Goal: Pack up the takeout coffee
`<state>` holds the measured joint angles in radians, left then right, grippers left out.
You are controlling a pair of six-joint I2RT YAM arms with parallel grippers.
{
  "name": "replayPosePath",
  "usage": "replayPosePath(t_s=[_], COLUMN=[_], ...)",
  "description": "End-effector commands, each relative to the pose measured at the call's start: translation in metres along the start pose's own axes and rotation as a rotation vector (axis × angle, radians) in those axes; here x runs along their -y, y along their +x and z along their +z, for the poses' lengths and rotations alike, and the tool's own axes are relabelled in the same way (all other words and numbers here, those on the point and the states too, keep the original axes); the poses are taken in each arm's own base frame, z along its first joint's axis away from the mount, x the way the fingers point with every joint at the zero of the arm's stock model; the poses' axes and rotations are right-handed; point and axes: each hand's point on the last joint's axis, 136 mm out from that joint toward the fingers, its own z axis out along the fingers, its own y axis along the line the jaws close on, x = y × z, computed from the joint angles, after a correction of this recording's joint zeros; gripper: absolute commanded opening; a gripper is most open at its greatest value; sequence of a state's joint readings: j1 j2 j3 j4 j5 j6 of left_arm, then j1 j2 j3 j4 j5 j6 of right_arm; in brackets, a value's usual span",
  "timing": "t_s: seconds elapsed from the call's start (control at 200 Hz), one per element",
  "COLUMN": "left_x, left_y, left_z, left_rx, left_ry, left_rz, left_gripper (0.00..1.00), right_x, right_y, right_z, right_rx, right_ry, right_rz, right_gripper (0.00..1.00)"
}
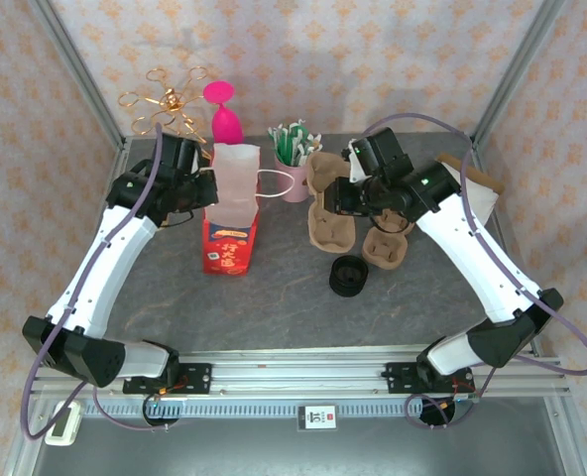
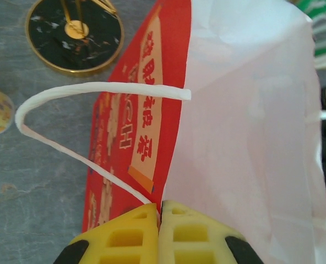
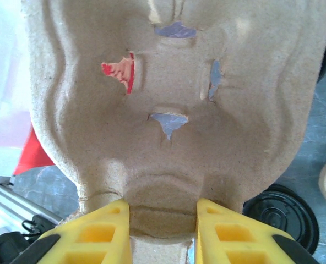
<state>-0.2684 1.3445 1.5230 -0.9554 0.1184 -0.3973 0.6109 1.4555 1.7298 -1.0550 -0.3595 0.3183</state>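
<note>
— What has the left gripper (image 2: 160, 212) got?
— Its yellow fingers are pressed tight together on the top edge of the paper bag (image 2: 245, 126). One white handle (image 2: 91, 91) loops free beside them.
— And the right gripper (image 3: 163, 212)?
— It is part-way open at a lobe of the pulp cup carrier (image 3: 174, 110), which is tipped up and blocks most of the wrist view.
— Where is the takeout coffee (image 1: 348, 276)?
— Probably that round black shape on the table (image 1: 274, 307), just in front of the carrier and apart from both grippers. Its sides are hard to make out from above. The bag's inside is washed out.
</note>
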Motion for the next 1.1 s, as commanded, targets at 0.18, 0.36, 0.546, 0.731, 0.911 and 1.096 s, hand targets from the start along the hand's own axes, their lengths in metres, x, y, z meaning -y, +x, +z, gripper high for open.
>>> replayPosePath(t_s=[0.18, 0.36, 0.546, 0.731, 0.911, 1.096], left_x=[0.032, 0.039, 0.056, 0.073, 0.083, 0.086], left_y=[0.006, 0.001, 0.005, 0.006, 0.010, 0.018], left_z=[-0.019, -0.028, -0.030, -0.034, -0.037, -0.033], left_rx=[0.016, 0.059, 0.067, 0.082, 0.102, 0.091], left_ry=[0.057, 0.078, 0.123, 0.171, 0.223, 0.250], left_rz=[-0.003, -0.038, -0.059, -0.097, -0.142, -0.186], left_gripper=[0.00, 0.00, 0.00, 0.00, 0.00, 0.00], right_x=[-0.032, -0.047, -0.066, -0.085, -0.093, -0.092], right_y=[-0.012, -0.023, -0.027, -0.032, -0.034, -0.037], right_z=[-0.023, -0.032, -0.034, -0.031, -0.018, -0.007], right_rx=[0.051, 0.067, 0.065, 0.067, 0.050, 0.054], right_ry=[-0.093, -0.138, -0.180, -0.209, -0.194, -0.168], right_rz=[0.026, 0.040, 0.051, 0.066, 0.084, 0.150], right_gripper=[0.26, 0.25, 0.25, 0.25, 0.24, 0.24])
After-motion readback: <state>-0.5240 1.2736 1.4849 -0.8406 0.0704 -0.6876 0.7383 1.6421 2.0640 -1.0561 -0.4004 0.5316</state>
